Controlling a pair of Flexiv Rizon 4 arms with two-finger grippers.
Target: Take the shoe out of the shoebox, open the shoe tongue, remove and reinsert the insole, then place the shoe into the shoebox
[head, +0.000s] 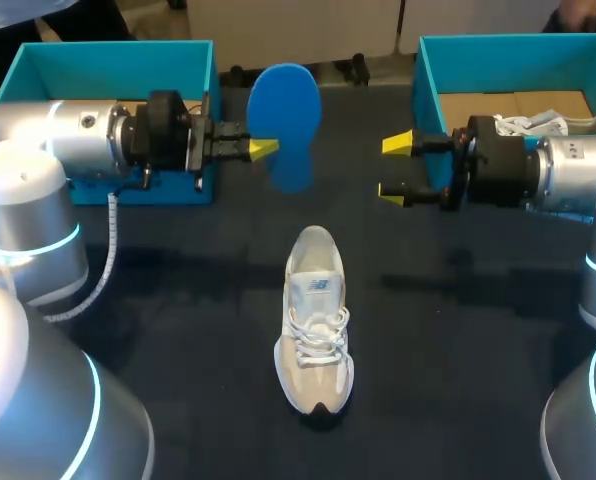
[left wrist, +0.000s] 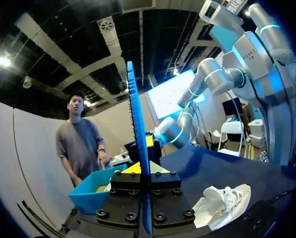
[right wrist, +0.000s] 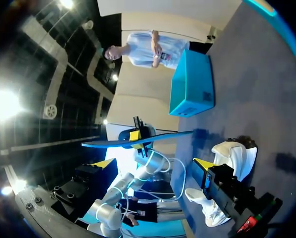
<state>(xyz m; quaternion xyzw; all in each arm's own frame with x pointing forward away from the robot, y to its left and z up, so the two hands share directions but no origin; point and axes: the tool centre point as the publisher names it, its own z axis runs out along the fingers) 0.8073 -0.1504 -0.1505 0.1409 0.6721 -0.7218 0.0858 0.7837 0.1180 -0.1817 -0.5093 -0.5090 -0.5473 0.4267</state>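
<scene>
Left wrist view: left claw point(left wrist: 144, 171) clenched on flat blue foam insole point(left wrist: 136, 124), pinched edge-on near its middle, the rest upright past the tips. Right claw point(head: 398, 168) released, facing it, well apart, holding nothing. White-and-grey laced sneaker point(head: 316, 320) on the dark table below, between both claws, outside the teal shoebox point(head: 108, 55) behind left claw. Likely risks: insole pivoting or slipping in that narrow pinch; tongue blocking the opening; unheld sneaker skidding under push.
</scene>
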